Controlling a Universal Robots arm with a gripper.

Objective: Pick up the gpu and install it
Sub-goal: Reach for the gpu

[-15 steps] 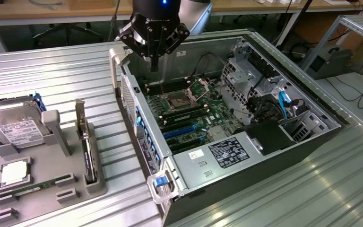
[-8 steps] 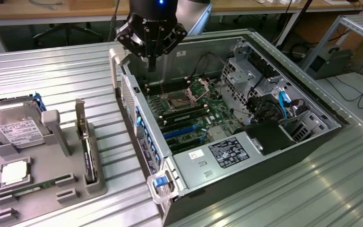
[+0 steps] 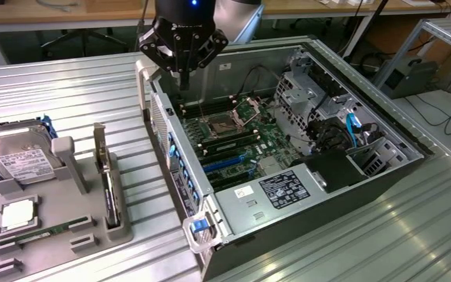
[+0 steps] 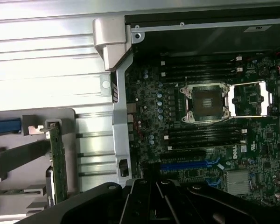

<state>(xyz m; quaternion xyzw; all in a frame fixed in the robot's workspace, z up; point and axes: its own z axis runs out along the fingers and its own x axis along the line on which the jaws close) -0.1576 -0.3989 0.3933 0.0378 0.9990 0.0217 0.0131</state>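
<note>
Above the ten-o'clock corner of the open computer case [image 3: 327,212] in the exterior view, we find the gripper [image 3: 184,84] closed and empty, while the gpu [image 3: 103,167] stands on edge in its grey holder [image 3: 59,167] at nine o'clock, apparently to present a graspable edge.

On the ribbed silver metal table [image 3: 69,88]: open black-and-silver tower computer case [image 3: 382,117] toward the exterior view's right, grey plastic holder tray [image 3: 122,232] toward its left, apart. Inside the case, flat green motherboard [image 3: 241,147]. In the tray: thin flat gpu card with silver bracket [image 3: 105,176] on edge along the side nearest the case; boxy silver hard drive [image 3: 18,158] at the far end, away from the case; narrow green memory stick [image 3: 41,232] flat near the front. Black gripper [image 3: 184,85] above the case's far end.
</note>
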